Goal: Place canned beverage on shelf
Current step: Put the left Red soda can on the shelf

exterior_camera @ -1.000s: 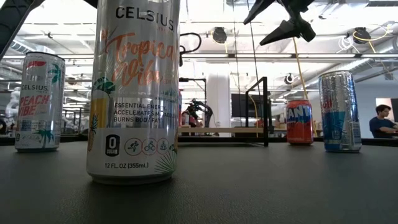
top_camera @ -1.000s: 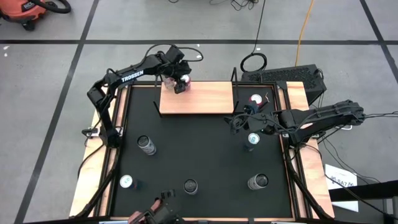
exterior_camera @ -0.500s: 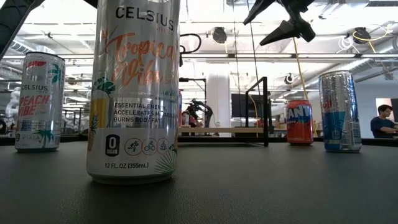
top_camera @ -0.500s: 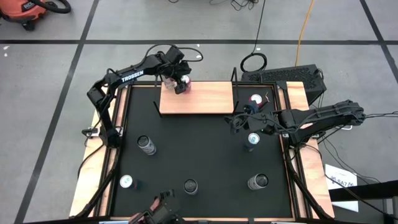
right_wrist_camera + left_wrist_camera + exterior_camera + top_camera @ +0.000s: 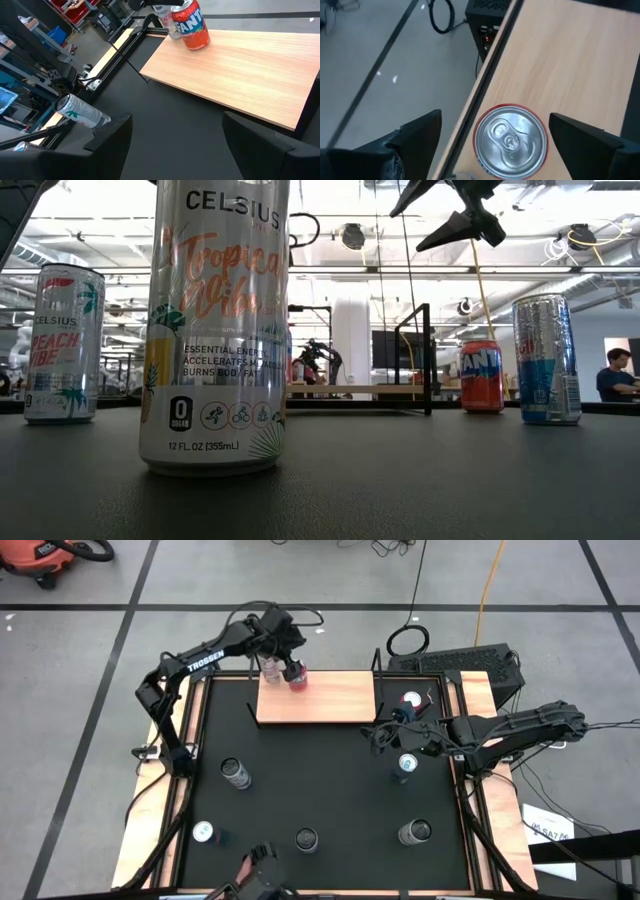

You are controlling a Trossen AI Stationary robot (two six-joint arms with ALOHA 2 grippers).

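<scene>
Fanta can upright on shelf edge; left hand released, fingers astride, not touching.

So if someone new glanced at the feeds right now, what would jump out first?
Probably the red Fanta can standing upright at the far left corner of the wooden shelf, with the left gripper open right above it. Next, the tall Celsius can filling the low view's foreground, and the right gripper waiting open over the black mat beside the shelf's right post.
</scene>
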